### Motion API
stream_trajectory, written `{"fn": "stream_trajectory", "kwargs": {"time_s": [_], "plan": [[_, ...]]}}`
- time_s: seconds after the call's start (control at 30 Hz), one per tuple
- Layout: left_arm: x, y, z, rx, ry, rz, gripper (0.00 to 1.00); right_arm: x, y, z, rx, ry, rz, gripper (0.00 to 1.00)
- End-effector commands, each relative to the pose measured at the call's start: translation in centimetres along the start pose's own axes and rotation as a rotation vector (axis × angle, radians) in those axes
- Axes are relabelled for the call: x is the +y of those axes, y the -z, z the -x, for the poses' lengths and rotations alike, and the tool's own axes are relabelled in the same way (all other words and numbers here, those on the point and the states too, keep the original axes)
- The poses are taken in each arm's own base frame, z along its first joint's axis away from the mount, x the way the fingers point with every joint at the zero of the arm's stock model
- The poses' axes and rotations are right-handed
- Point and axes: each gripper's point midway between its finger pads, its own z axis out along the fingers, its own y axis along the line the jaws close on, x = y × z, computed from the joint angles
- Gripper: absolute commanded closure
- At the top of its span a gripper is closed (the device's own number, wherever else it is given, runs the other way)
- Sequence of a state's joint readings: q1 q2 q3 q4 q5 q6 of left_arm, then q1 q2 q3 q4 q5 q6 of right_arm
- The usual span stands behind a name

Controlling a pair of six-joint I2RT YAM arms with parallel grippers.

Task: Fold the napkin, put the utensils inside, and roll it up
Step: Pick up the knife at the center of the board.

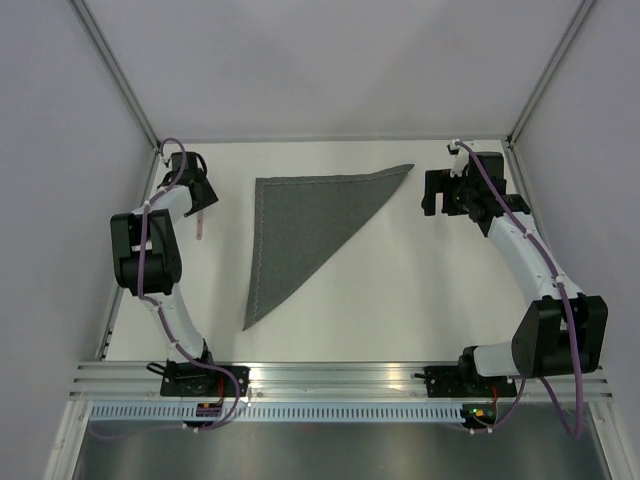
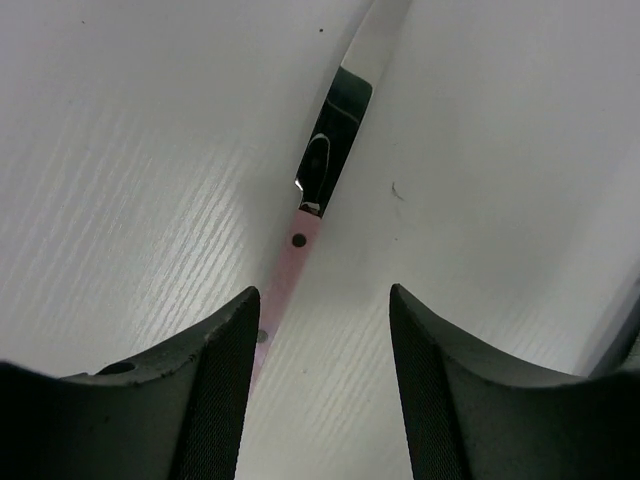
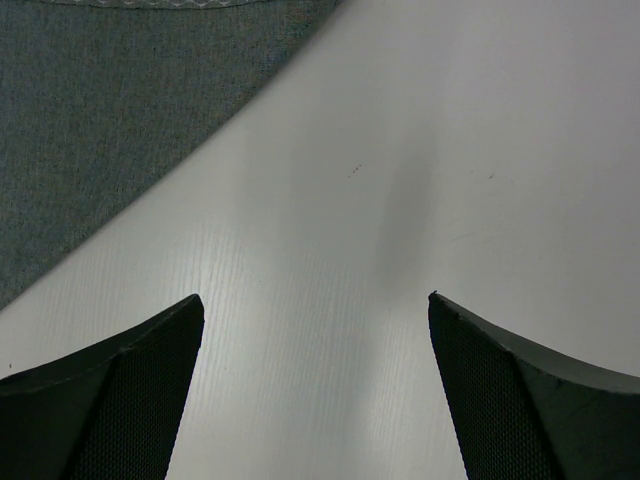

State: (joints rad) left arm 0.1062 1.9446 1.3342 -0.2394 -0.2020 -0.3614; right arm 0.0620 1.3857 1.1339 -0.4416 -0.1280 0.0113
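1. Left end effector [image 2: 320, 300]: jaws apart, clamped on nothing.
2. Utensil [image 2: 303, 245]: flat on the counter [image 2: 120, 200], starting between those jaws nearer 1 finger and running ahead. Pink riveted handle, polished metal end. Judged light, rigid and slippery; take it across the handle.
3. Right end effector [image 3: 315, 300]: jaws wide apart, empty.
4. Napkin [image 3: 100, 120]: ahead and left of the right end effector, folded into 1 triangle. Judged soft, limp and light; pinch a corner or edge.
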Motion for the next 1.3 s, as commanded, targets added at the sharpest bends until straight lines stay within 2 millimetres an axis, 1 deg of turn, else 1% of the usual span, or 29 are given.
{"fn": "stream_trajectory", "kwargs": {"time_s": [0.0, 0.07, 0.1, 0.13, 0.2, 0.23, 0.27, 0.3, 0.37, 0.5, 0.67, 0.8, 0.83, 0.9, 0.97, 1.0, 1.03, 1.07, 1.17, 1.2, 1.27], "plan": [[0.4, -0.8, 0.1, 0.043, -0.064, -0.006, 0.41, 0.3, 0.6, 0.3, -0.016, 0.005, 0.007, 0.02], [0.6, -1.2, -0.3, 0.063, -0.078, 0.001, 0.42, 0.3, 0.6, 0.3, -0.016, 0.005, 0.007, 0.02], [0.7, -1.7, -0.9, 0.082, -0.082, 0.005, 0.43, 0.4, 0.6, 0.2, -0.015, 0.005, 0.008, 0.02], [0.6, -1.7, -0.7, 0.086, -0.082, -0.001, 0.44, 0.4, 0.5, 0.2, -0.013, 0.005, 0.008, 0.02], [0.9, -2.0, -0.8, 0.099, -0.086, 0.011, 0.46, 0.4, 0.5, 0.2, -0.013, 0.007, 0.008, 0.02], [0.7, -2.0, -0.5, 0.098, -0.087, 0.004, 0.46, 0.4, 0.5, 0.2, -0.013, 0.008, 0.008, 0.02], [0.7, -2.1, -0.7, 0.109, -0.090, 0.004, 0.49, 0.4, 0.5, 0.2, -0.012, 0.008, 0.008, 0.02], [0.9, -2.2, -1.2, 0.133, -0.095, 0.013, 0.50, 0.4, 0.5, 0.2, -0.013, 0.008, 0.009, 0.02], [0.9, -2.8, -1.4, 0.154, -0.098, 0.017, 0.54, 0.5, 0.5, 0.2, -0.013, 0.011, 0.011, 0.02], [1.1, -3.0, -2.7, 0.211, -0.105, 0.025, 0.59, 0.5, 0.5, 0.2, -0.013, 0.012, 0.012, 0.02], [1.6, -3.7, -4.5, 0.268, -0.118, 0.044, 0.70, 0.7, 0.6, 0.2, -0.012, 0.012, 0.017, 0.02], [1.5, -3.5, -5.0, 0.282, -0.116, 0.031, 0.83, 0.8, 0.5, 0.2, -0.012, 0.015, 0.020, 0.02], [1.4, -3.4, -4.8, 0.280, -0.114, 0.024, 0.90, 0.8, 0.5, 0.2, -0.011, 0.014, 0.020, 0.02], [1.0, -2.9, -4.2, 0.266, -0.110, 0.009, 0.97, 0.8, 0.4, 0.2, -0.011, 0.014, 0.018, 0.02], [0.5, -2.5, -3.6, 0.255, -0.108, -0.018, 0.98, 0.8, 0.5, 0.2, -0.012, 0.016, 0.018, 0.02], [0.2, -2.0, -2.6, 0.231, -0.109, -0.032, 0.98, 0.8, 0.5, 0.2, -0.012, 0.014, 0.018, 0.02], [-0.2, -1.7, -2.1, 0.223, -0.108, -0.048, 0.98, 0.8, 0.5, 0.1, -0.009, 0.014, 0.018, 0.02], [-0.6, -0.9, -1.0, 0.196, -0.105, -0.068, 0.98, 0.8, 0.5, 0.1, -0.009, 0.014, 0.018, 0.02], [-1.9, 0.6, 0.6, 0.163, -0.097, -0.137, 0.98, 0.7, 0.4, 0.0, -0.008, 0.015, 0.017, 0.02], [-2.8, 1.8, 1.7, 0.138, -0.098, -0.185, 0.98, 0.8, 0.5, 0.1, -0.009, 0.014, 0.017, 0.02], [-3.6, 3.1, 3.0, 0.104, -0.095, -0.233, 0.98, 0.7, 0.4, 0.0, -0.006, 0.013, 0.017, 0.02]]}}
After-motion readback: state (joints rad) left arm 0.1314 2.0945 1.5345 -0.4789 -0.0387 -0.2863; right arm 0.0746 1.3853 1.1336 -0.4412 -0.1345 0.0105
